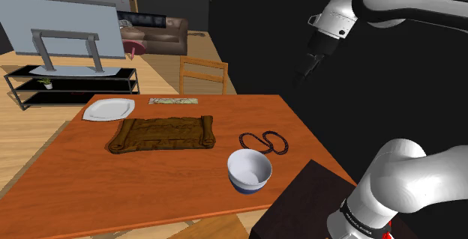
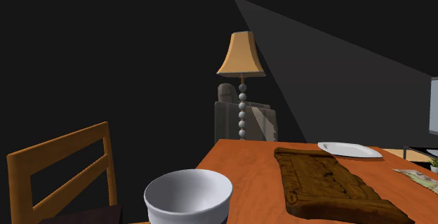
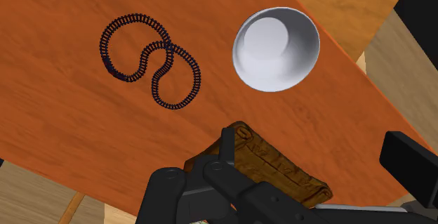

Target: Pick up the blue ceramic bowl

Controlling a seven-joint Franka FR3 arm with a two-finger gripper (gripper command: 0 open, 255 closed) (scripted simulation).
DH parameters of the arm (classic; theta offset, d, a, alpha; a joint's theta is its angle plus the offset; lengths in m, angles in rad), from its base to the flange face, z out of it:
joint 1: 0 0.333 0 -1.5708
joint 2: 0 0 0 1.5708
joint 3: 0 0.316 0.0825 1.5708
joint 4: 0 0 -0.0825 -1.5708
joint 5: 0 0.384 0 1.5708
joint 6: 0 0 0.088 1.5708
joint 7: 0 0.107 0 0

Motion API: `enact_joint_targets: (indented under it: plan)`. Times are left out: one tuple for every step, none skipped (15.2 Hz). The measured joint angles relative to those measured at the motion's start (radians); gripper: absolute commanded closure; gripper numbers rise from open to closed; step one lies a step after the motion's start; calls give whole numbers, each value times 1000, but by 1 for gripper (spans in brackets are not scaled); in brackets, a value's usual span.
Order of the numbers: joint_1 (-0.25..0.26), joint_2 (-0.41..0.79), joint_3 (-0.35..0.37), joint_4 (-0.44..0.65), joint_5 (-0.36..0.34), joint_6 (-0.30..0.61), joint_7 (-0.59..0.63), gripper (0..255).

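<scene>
Wrist view shows the fingers (image 3: 410, 163) spread apart and empty, well above the worktop (image 3: 70, 117), with the bowl (image 3: 276, 49) standing untouched beyond their tips, so this looks like the approach step, and next they must descend astride its rim.

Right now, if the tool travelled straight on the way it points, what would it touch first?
The tool would probably hit bare table between the bowl and the brown mat; depth is unclear.

Pale bowl (image 3: 276, 48) near looped cord (image 3: 149, 62)
</scene>
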Motion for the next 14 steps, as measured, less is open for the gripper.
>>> enact_joint_targets:
  plan:
    - [0,0,0,0,0,0,0,0]
    - [0,4,-3,-15,0,17,-5,0]
    - [1,4,-6,-35,2,35,-10,0]
    - [1,9,-11,-61,4,63,-19,0]
    - [3,8,-12,-95,8,94,-24,0]
    - [4,10,-17,-125,10,122,-32,0]
    - [6,14,-17,-155,15,153,-37,0]
    - [7,22,-22,-183,18,186,-46,0]
    - [10,41,-25,-199,22,219,-54,0]
    - [12,52,-31,-224,25,252,-65,0]
    - [14,75,-36,-249,30,295,-77,0]
    - [16,92,-44,-272,33,333,-90,0]
    - [19,109,-48,-290,38,365,-99,0]
    - [23,132,-53,-310,44,404,-111,0]
